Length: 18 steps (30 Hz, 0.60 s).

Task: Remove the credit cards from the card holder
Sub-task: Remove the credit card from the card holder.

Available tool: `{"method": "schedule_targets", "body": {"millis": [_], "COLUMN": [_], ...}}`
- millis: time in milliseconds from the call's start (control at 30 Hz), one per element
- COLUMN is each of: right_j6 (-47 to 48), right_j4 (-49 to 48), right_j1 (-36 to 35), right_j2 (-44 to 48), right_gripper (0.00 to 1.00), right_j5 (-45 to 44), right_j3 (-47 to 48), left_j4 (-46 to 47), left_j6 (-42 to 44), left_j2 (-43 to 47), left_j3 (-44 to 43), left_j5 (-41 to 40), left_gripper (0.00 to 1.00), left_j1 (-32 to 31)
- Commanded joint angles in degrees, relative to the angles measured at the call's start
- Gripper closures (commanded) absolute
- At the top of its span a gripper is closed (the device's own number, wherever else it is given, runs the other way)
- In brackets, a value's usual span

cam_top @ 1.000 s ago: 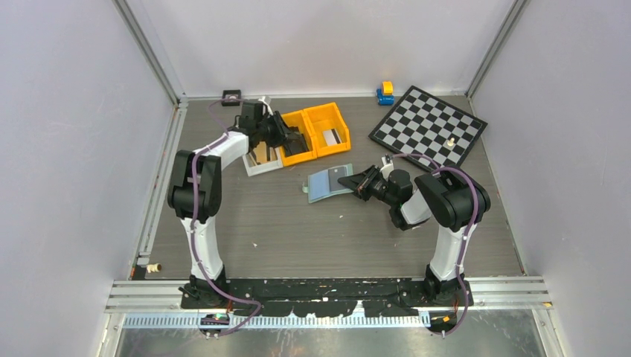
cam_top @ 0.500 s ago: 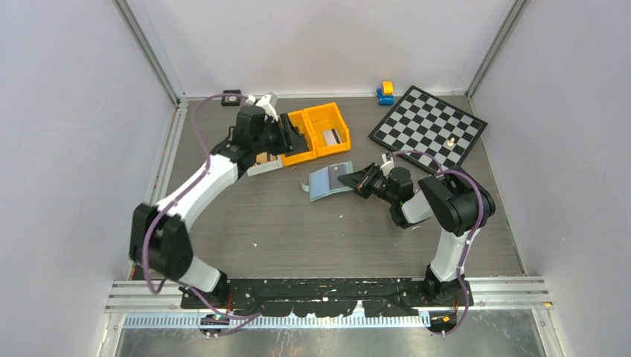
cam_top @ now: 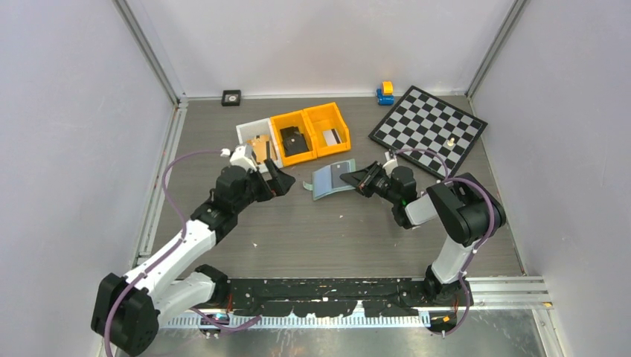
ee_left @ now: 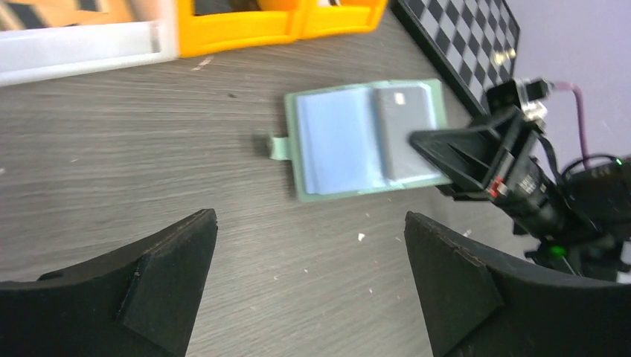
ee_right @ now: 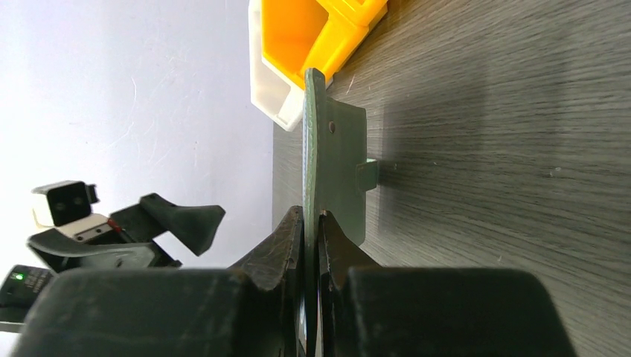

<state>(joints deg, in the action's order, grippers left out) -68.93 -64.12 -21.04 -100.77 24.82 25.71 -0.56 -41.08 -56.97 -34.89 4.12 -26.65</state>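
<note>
Card holder point(ee_left: 357, 137) spread open, inside facing up, and we have its right edge pinched tight in our right tool point(ee_right: 311, 222). Our left tool point(ee_left: 309, 219) hovers over the counter point(ee_left: 111, 149) just short of it, jaws wide apart, holding nothing. Yellow bins point(ee_left: 238, 30) sit beyond.

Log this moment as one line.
left gripper open, short of card holder | right gripper shut on card holder edge | grey card inside holder

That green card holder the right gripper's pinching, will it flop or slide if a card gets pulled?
Probably floppy: the card holder is thin, spread open. Likely light and slippery, its sleeves look glossy, though the right gripper pins one edge.
</note>
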Motion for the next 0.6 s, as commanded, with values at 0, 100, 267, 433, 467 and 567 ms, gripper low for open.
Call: {"method": "schedule_targets", "body": {"millis": [0,100,267,433,467,567], "right_j6": [1.38,1.57,1.32,1.14,1.13,1.64], "right_j4": [-1.07,-0.69,-0.48,0.16,0.51,2.54], "right_j1": [0.03,0.06,0.03,0.45,0.51,0.56], "right_j2": [3.27,3.9,4.92,8.41,9.54,14.28], "right_gripper": [0.98,0.98,0.98,0.98,0.98,0.98], "right_j5": [-1.27,-1.43,-1.4,-1.03,-0.99,-0.72], "right_j3": [-0.14,-0.36,-0.6,-1.79,-2.03,-2.56], "left_j4": [14.85,28.39,23.63,26.24,27.39,29.11], "left_j6": [-6.78,-7.67,-6.39,-4.1,-4.35,-5.42], "left_j2": [6.6,9.41,10.29,7.62,6.91,3.25], "left_j3": [7.35,15.43,12.98,11.78,12.12,11.79], "left_j5": [-9.76,-8.06,-6.49,0.81,1.48,3.72], "left_gripper": [0.0,0.0,0.0,0.0,0.0,0.0], "left_j1": [0.54,0.64,0.64,0.64,0.59,0.64]}}
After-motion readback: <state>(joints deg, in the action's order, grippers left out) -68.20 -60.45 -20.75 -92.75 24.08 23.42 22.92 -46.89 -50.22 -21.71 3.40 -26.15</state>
